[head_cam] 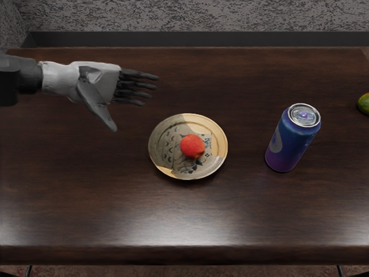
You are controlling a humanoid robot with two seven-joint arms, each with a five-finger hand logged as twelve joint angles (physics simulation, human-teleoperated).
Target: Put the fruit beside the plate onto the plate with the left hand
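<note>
A red round fruit [192,146] lies on the tan patterned plate [163,131], near its middle. My left hand [124,92] hovers up and to the left of the plate, well apart from it, fingers stretched out and spread, thumb pointing down, holding nothing. Its arm enters from the left edge. No right arm shows.
A blue-purple drink can [292,137] stands upright to the right of the plate. A green-yellow fruit [364,103] is cut off by the right edge. The dark wooden table [184,219] ends at a front edge near the bottom, with a wall behind.
</note>
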